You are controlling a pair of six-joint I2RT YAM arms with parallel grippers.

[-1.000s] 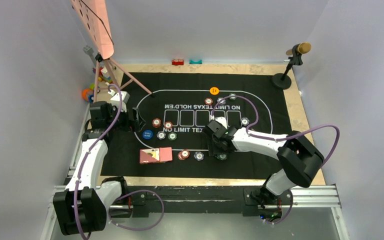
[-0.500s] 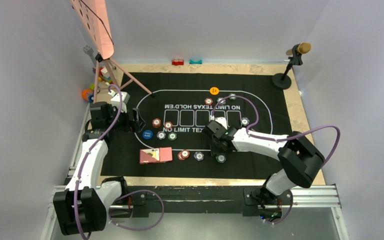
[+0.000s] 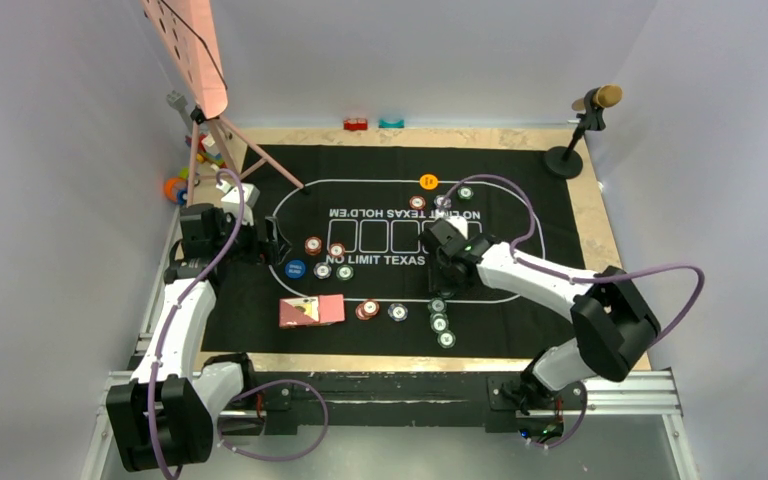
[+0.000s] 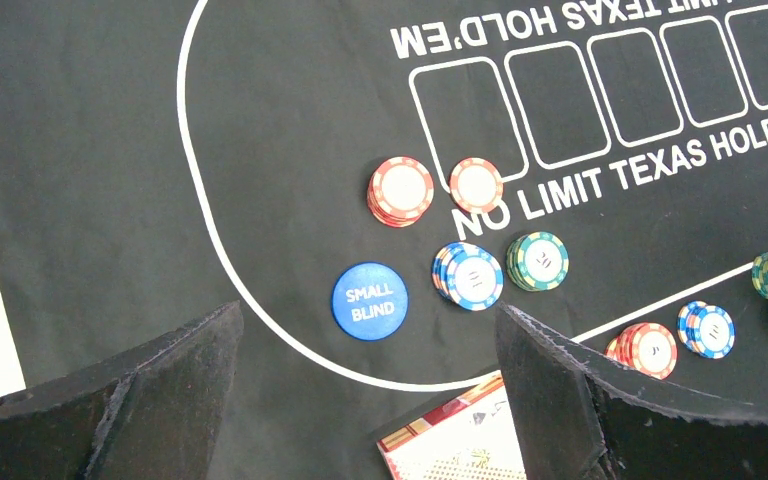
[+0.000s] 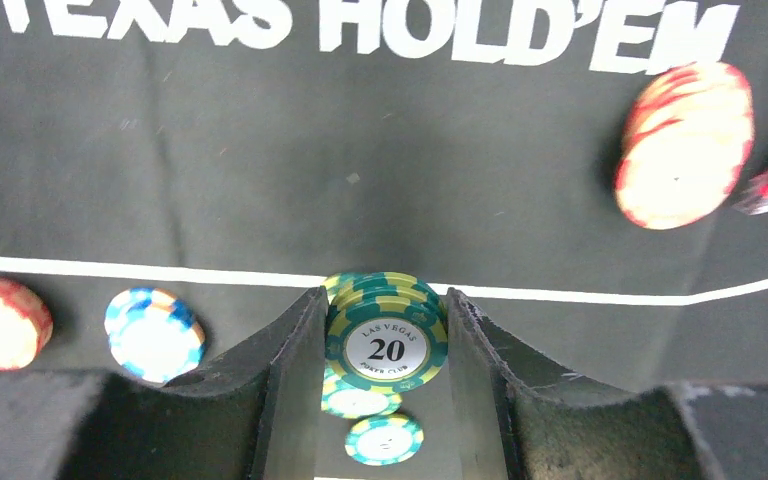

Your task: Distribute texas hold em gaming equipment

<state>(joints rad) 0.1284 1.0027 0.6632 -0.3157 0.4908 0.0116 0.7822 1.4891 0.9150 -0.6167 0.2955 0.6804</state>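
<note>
- Black mat (image 3: pixel 360 165) printed "NO LIMIT TEXAS HOLD'EM" lies flat on the wooden table (image 3: pixel 600 230) before me.
- Microphone (image 3: pixel 600 98) on its stand, far right corner, on the mat.
- Red block (image 3: pixel 356 124) and teal block (image 3: pixel 391 123), side by side at the far edge.
- Pink board (image 3: pixel 185 45) on a tripod (image 3: pixel 260 155), far to my left; one leg reaches onto the mat.
- Coloured toys (image 3: pixel 175 188) bunched beside the tripod.

from above: four red chip stacks (image 3: pixel 313 245), five green chip piles (image 3: pixel 346 271), at least two blue-grey chip stacks (image 3: pixel 397 311), two button discs (image 3: pixel 295 269), one card pile (image 3: pixel 310 311).

Top camera overlooks the whole mat (image 3: pixel 360 165) from above; both close wrist cameras share its lettering (image 5: pixel 345 25).
</note>
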